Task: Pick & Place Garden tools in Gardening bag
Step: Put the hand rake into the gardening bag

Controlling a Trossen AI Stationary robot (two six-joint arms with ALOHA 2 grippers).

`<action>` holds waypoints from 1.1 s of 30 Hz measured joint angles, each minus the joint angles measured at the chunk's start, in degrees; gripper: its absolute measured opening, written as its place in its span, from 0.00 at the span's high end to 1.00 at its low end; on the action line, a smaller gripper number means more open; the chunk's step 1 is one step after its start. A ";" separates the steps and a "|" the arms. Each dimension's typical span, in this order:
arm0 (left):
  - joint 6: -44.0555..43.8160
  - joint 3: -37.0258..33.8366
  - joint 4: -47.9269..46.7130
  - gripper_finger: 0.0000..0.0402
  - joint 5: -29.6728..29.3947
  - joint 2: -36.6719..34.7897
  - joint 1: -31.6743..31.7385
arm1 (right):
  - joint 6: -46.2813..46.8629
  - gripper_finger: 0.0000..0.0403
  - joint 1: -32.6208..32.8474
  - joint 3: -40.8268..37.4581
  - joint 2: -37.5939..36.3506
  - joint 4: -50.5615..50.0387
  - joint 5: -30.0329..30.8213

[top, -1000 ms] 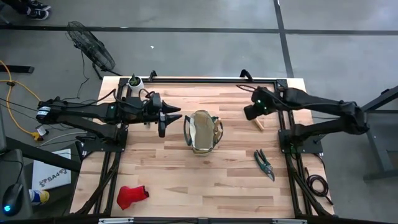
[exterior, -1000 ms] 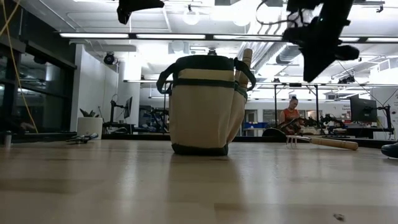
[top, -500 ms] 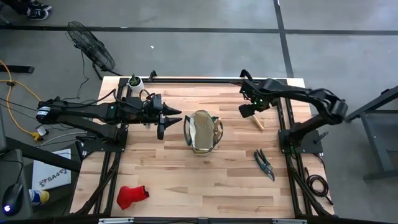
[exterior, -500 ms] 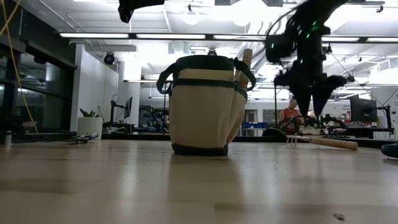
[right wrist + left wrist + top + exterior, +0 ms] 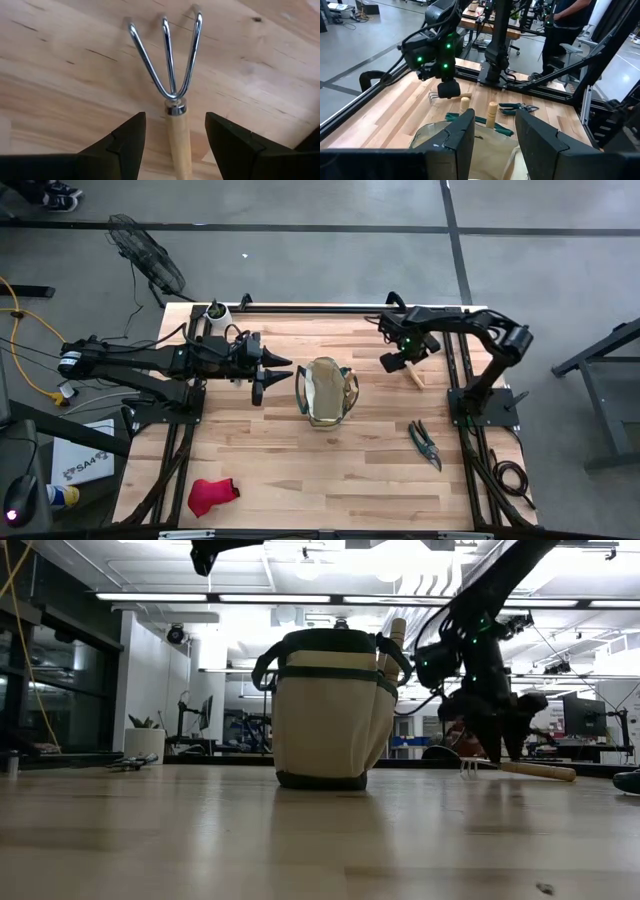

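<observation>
The tan gardening bag with green trim stands upright on its base mid-table, and two wooden handles stick up out of it. A wood-handled three-pronged fork lies flat on the table at the far right. My right gripper points down over it, open. Its fingers stand on either side of the handle just behind the prongs, apart from it. My left gripper hangs level, left of the bag and above the table, open with nothing between its fingers. Green-handled pruning shears lie at the right. A red glove lies near the front left.
A small white pot with a plant stands at the far left corner. Black frame rails run along the table's far edge and both sides. Bare wood lies in front of the bag and between the bag and the fork.
My right gripper has come down from high above the table to just over the fork, tipping from a slant until it points straight down. Its fingers have opened on the way. The fork, bag and left arm have not moved.
</observation>
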 joint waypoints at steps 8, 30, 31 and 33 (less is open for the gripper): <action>-0.02 0.00 0.00 0.65 1.09 0.00 0.00 | -2.76 0.51 -1.78 -0.01 2.47 1.22 -0.07; -1.70 0.00 0.04 0.65 2.59 0.02 0.00 | -8.13 0.55 -2.26 -4.64 2.28 7.03 -4.68; -2.39 0.00 0.04 0.65 2.16 0.02 0.00 | -8.66 0.57 -2.27 -4.64 2.28 7.01 -4.66; -2.66 0.00 0.04 0.65 1.93 0.02 0.00 | -9.32 0.62 -2.27 -4.67 2.31 6.95 -4.50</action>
